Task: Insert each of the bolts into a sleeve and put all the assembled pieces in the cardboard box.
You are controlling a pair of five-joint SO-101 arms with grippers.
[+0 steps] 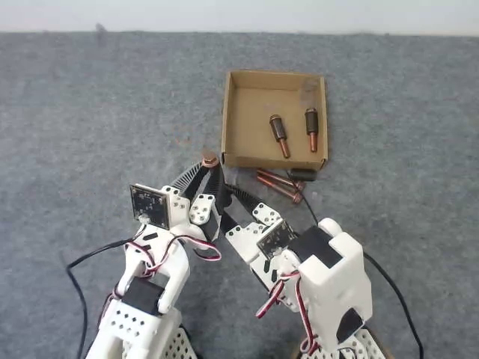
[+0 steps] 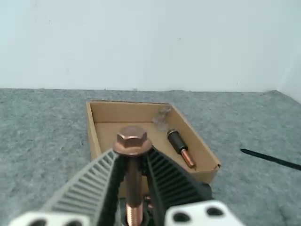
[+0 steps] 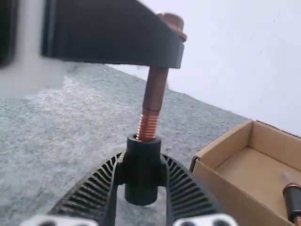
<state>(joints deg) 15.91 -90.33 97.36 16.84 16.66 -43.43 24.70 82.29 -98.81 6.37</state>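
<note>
Bolt: a copper-coloured bolt with a hex flanged head stands upright. Its threaded tip is just entering the top of the sleeve, with most of the shank outside.
Sleeve: a short black sleeve stands upright under the bolt, bore upward, near the front left corner of the box.
Left hand: the left hand is closed narrow on the bolt's shank just under the head.
Right hand: the right hand is closed narrow around the middle of the sleeve.
Handling: both parts look rigid and small, the metal bolt likely the heavier for its size. The smooth shank could slip or turn between the ribbed pads. A grip near the head leaves the thread free, and a grip at the sleeve's middle keeps its mouth open.
Loose pieces: two more bolts and one sleeve lie on the tabletop just in front of the box.
Cardboard box: the shallow open box holds two assembled pieces, lying apart.
Tabletop: a grey felt-like covering, probably grippy enough to stop round parts rolling.
Room: a plain pale wall runs behind; a black cable lies off to one side.
</note>
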